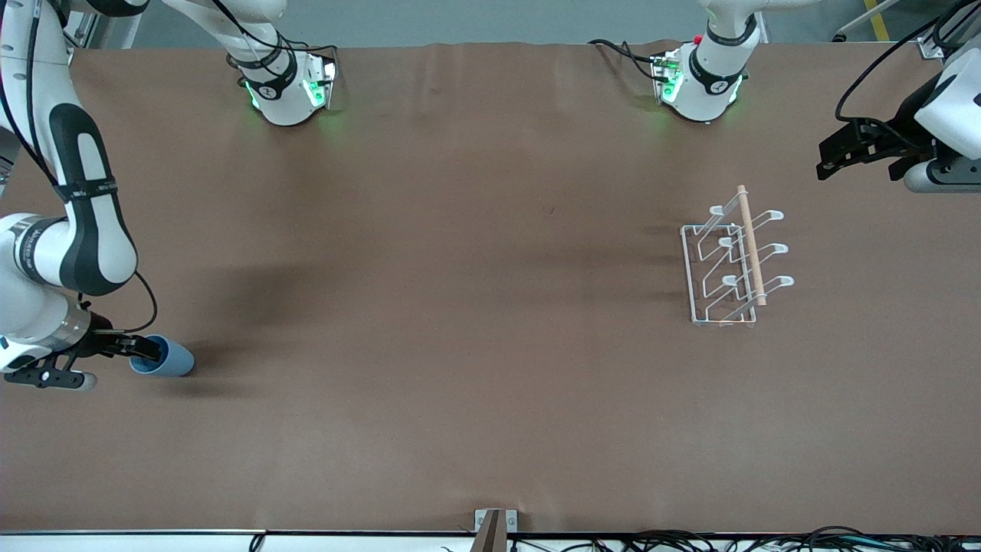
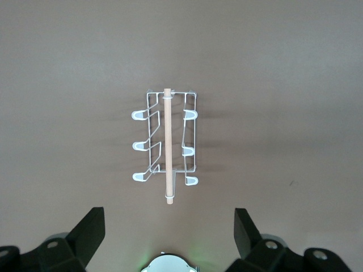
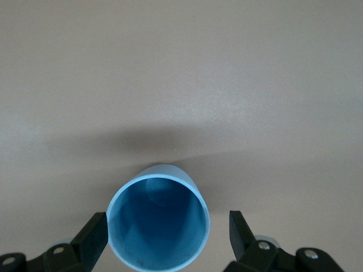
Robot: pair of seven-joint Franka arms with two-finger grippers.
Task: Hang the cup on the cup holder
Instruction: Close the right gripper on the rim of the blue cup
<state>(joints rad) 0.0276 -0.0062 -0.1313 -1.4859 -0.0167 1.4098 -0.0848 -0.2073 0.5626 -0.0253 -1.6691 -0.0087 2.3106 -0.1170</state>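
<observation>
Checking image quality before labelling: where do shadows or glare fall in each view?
Front view: green glow at both arm bases, soft shadow beside the cup. Left wrist view: the cup holder casts faint streaks, no glare. Right wrist view: a broad dark shadow on the table above the cup's rim.

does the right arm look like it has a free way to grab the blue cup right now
Probably yes: the right gripper is open with a finger on each side of the cup, which stands upright on the table, nothing between them.

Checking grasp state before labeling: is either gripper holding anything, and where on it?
Nothing is held. The right gripper is open around the cup near its rim, fingers not touching. The left gripper is open above the rack.
</observation>
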